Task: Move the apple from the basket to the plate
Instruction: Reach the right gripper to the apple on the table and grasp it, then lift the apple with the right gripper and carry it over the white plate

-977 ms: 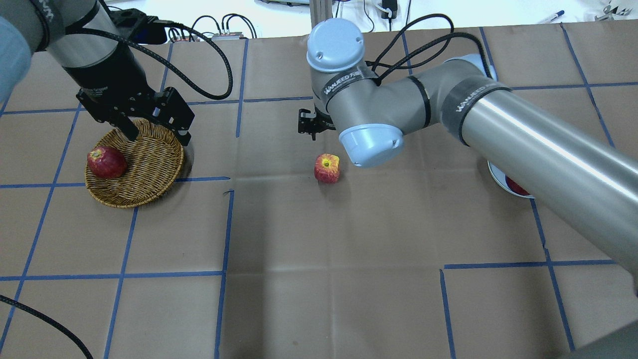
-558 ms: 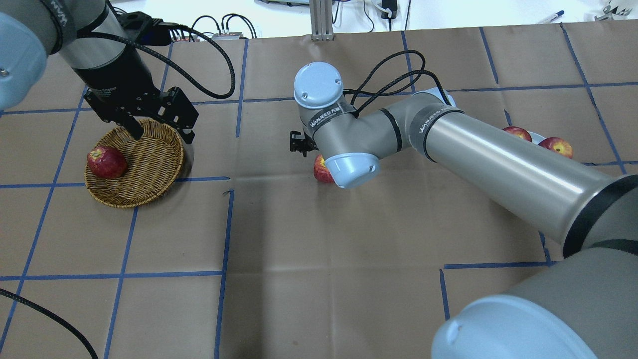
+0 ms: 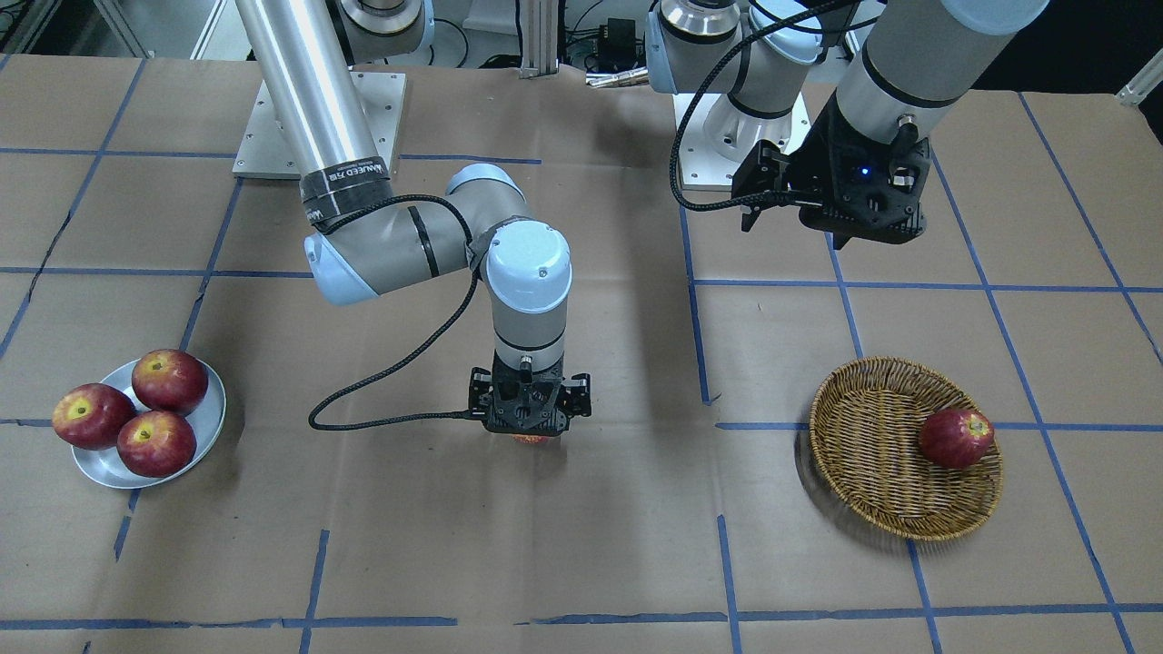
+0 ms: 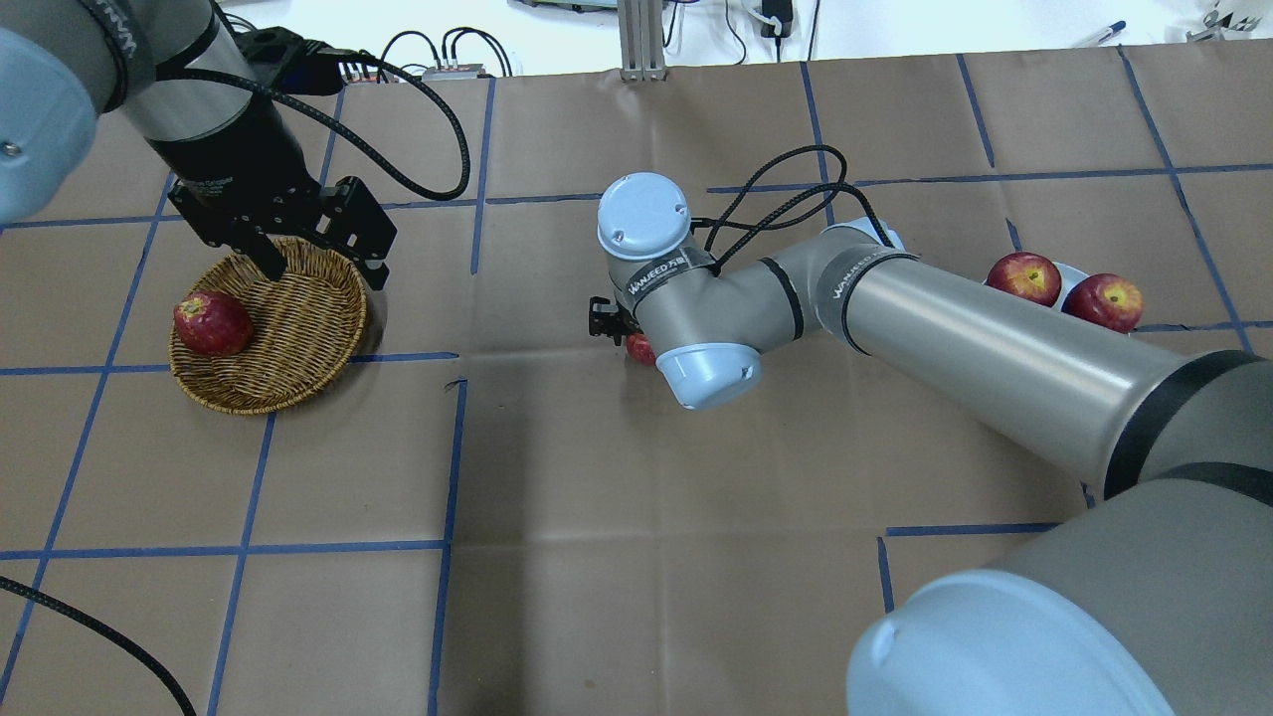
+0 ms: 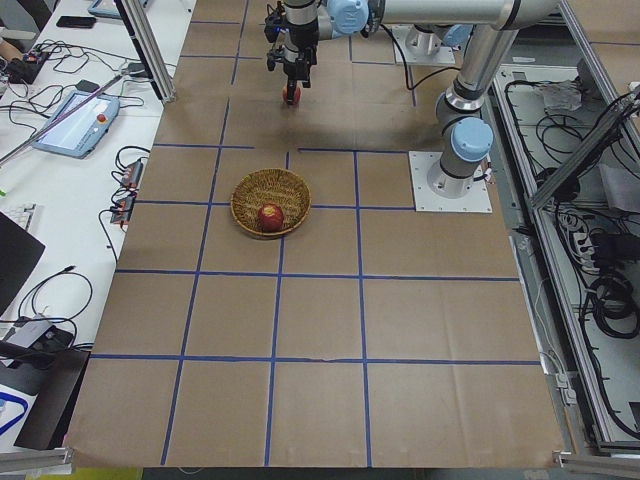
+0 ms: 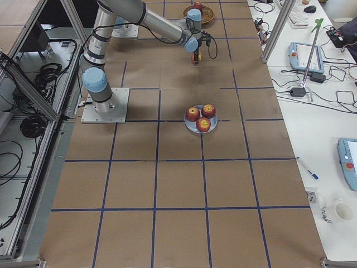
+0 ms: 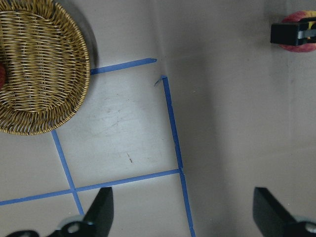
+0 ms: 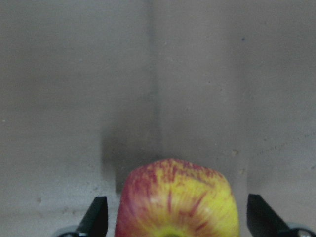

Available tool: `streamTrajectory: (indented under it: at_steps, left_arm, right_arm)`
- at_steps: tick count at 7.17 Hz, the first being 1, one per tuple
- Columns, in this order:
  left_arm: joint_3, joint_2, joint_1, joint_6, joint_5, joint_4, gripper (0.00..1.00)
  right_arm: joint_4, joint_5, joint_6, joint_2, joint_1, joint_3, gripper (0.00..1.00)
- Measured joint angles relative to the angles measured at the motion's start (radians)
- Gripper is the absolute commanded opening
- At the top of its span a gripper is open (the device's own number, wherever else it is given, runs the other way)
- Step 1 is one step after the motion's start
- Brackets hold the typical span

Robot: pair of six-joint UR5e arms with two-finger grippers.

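Where the paper-covered table (image 4: 636,557) is creased at its middle, the apple (image 8: 177,200) sits upright on the bare surface. It is well apart from both basket and plate. Its skin is yellow, streaked with red from the shoulders down, and its outline is blocky and flat-topped. The right hand (image 8: 178,216) is lowered over it, released. Its dark, tapered fingers (image 8: 98,213) stand one on each side with a gap to the skin.

The basket (image 4: 298,328) is round, shallow, tan wicker in tight coils. It holds one dark red apple (image 4: 212,323) against its rim. The left hand (image 7: 183,210) hangs above the basket's edge, spread wide and grasping nothing.

The plate (image 3: 207,427) is round, smooth, pale bluish-white and carries three glossy dark red apples (image 3: 156,443) with yellow stem dimples, packed together. Blue tape lines mark the matte brown table into squares.
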Motion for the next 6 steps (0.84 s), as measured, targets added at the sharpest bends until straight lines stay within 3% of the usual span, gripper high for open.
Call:
streamTrajectory:
  at_steps: [1,4,6]
  left_arm:
    - [0.000,0.000,0.000,0.000,0.001,0.000,0.99]
    - [0.000,0.000,0.000,0.000,0.002,0.000,0.99]
    - [0.000,0.000,0.000,0.000,0.001,0.000,0.99]
  right_arm:
    - [0.000,0.001,0.001,-0.002,0.000,0.002,0.43]
    - [0.005,0.003,0.001,-0.035,-0.012,-0.015,0.43]
    - [0.086,0.001,-0.029,-0.139,-0.079,-0.028,0.43]
